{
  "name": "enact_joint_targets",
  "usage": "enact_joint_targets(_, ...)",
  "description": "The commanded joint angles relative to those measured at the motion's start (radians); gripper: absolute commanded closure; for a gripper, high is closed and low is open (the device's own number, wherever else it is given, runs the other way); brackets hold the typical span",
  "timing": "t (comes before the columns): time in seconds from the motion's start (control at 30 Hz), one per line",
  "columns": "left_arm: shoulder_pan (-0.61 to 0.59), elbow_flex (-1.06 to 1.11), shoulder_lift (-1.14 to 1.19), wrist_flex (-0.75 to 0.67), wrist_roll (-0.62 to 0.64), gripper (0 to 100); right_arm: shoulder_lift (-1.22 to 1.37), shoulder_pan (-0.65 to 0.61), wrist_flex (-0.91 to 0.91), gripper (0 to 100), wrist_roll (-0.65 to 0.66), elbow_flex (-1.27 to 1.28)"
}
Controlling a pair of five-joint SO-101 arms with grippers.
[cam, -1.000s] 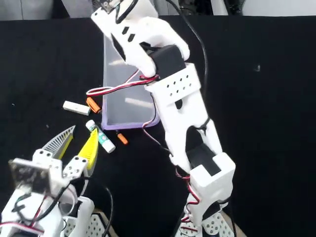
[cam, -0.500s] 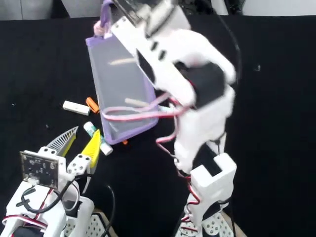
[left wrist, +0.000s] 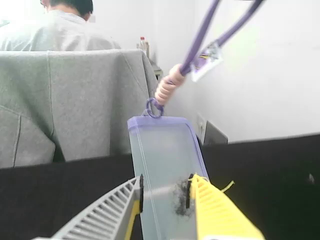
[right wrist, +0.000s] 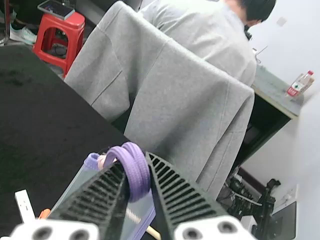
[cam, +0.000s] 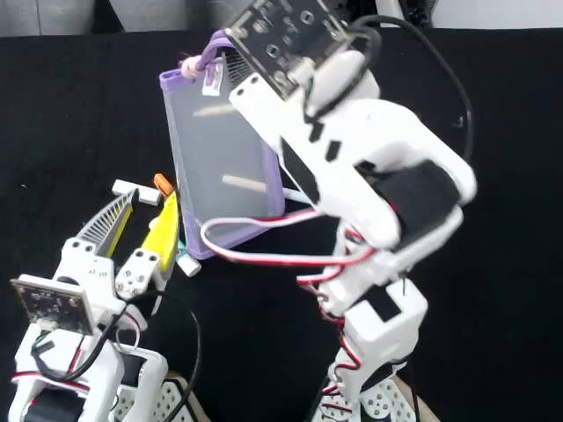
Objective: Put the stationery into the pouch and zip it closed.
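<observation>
No legible text; print on the tag (left wrist: 206, 56) of the pouch (left wrist: 165, 155) cannot be read.

You have the clear, purple-edged pouch (cam: 224, 158) hanging tilted by its purple strap (right wrist: 134, 172), two pale streaks of light on its face, a white stick (cam: 134, 192) and an orange piece (cam: 164, 184) lying on the counter (cam: 70, 105) beside it.
</observation>
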Motion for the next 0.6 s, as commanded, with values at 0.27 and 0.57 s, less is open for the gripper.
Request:
enact_joint_targets(0.27,0.191,0.213,0.008,-0.377,0.014,83,-0.234,0.012,0.038,98.7,0.000,-0.012)
enact_joint_targets(0.57,0.219,0.291,0.009,-0.535,0.014,83,-0.443,0.012,0.032,98.7,0.000,0.311)
